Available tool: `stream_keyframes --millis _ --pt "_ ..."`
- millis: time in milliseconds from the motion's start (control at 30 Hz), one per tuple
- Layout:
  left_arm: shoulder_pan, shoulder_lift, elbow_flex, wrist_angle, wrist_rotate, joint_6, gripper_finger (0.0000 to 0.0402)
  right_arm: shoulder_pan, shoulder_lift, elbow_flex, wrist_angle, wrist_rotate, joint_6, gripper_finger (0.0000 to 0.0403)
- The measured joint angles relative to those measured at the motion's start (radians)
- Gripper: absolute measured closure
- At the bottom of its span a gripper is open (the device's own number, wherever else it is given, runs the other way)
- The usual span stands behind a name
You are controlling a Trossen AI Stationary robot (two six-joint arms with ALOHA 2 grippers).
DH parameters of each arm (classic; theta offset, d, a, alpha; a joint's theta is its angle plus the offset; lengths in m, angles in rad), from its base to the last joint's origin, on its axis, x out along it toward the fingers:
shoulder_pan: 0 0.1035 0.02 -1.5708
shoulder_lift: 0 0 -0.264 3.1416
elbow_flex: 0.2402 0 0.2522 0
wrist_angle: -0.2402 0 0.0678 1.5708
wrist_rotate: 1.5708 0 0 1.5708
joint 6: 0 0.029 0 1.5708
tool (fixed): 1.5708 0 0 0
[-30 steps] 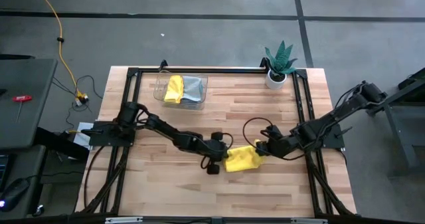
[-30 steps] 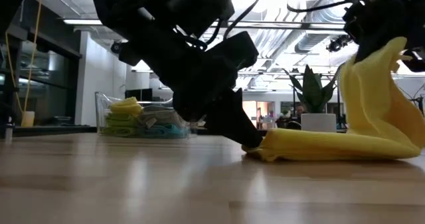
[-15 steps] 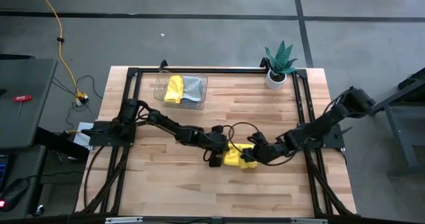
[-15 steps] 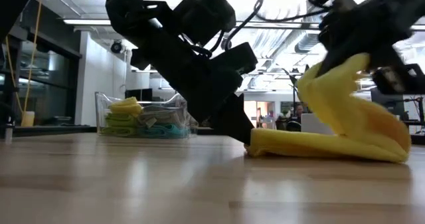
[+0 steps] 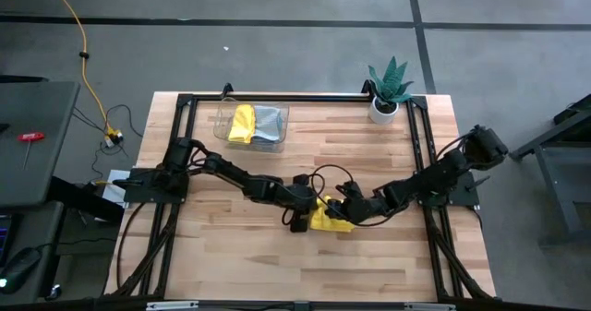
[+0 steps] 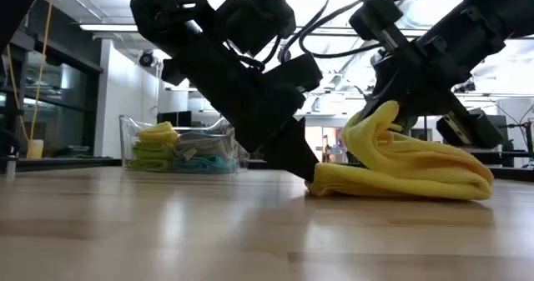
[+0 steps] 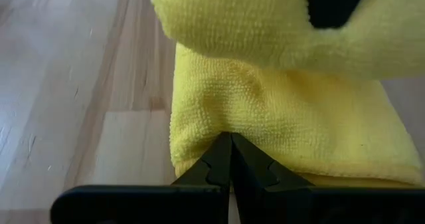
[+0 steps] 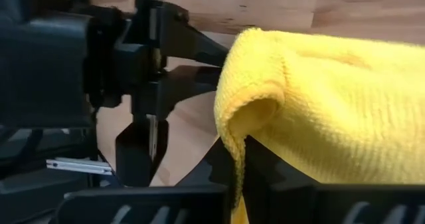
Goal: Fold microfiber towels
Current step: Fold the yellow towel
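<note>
One yellow microfiber towel [image 5: 327, 221] lies mid-table, its lower layer flat on the wood and its upper part arching back over it [image 6: 400, 160]. My left gripper [image 7: 231, 145] is shut, its tips on the towel's left end [image 6: 310, 174]. My right gripper [image 8: 240, 156] is shut on the towel's raised edge, just above the lower layer [image 6: 382, 114]. More towels, yellow, green, teal and grey, lie in a clear tray [image 6: 179, 148] at the far left. My left gripper presses its shut fingertips down on the towel's lower layer near its left edge [image 7: 209, 127], slanting down from the table's left. That end lies flat on the wood. My right gripper pinches the towel's rolled hem edge [image 8: 231, 127] between its two fingers, slanting down from the table's right. The held end is lifted, and the cloth curves slack from it down onto the lower layer.
The clear tray [image 5: 222, 119] stands at the far left of the table, and a potted plant [image 5: 388, 89] at the far right corner. A black frame rail [image 5: 277, 97] runs along the far edge. Bare wood lies in front of the towel.
My right gripper has gone down and toward the table's left with the towel's held end. That end, upright at the right a second ago, now arches over the lower layer near my left gripper. The towel is folded over; its pressed left end has stayed.
</note>
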Motion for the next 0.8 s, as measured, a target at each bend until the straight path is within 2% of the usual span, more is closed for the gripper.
stream_keyframes --millis 133,233,433,567,667,800 --pt "0.008 -0.03 -0.004 -0.033 0.001 0.018 0.0401 0.0 0.002 0.0 0.0 0.0 0.021 0.0388" --pt "0.017 -0.065 -0.002 -0.066 -0.008 0.056 0.0401 -0.001 0.002 0.0 0.009 0.0 0.022 0.0359" --pt "0.037 -0.134 -0.003 -0.205 -0.051 0.133 0.0401 -0.014 0.002 0.0 0.082 0.032 0.006 0.0259" --pt "0.057 -0.195 -0.002 -0.288 -0.069 0.174 0.0401 -0.025 0.002 -0.001 0.154 0.034 -0.073 0.0201" --pt "0.077 -0.25 -0.003 -0.352 -0.078 0.189 0.0401 -0.029 -0.015 -0.001 0.174 0.006 -0.156 0.0181" --pt "0.097 -0.336 -0.012 -0.35 -0.079 0.179 0.0401 -0.03 -0.09 -0.001 0.086 -0.007 -0.253 0.0177"
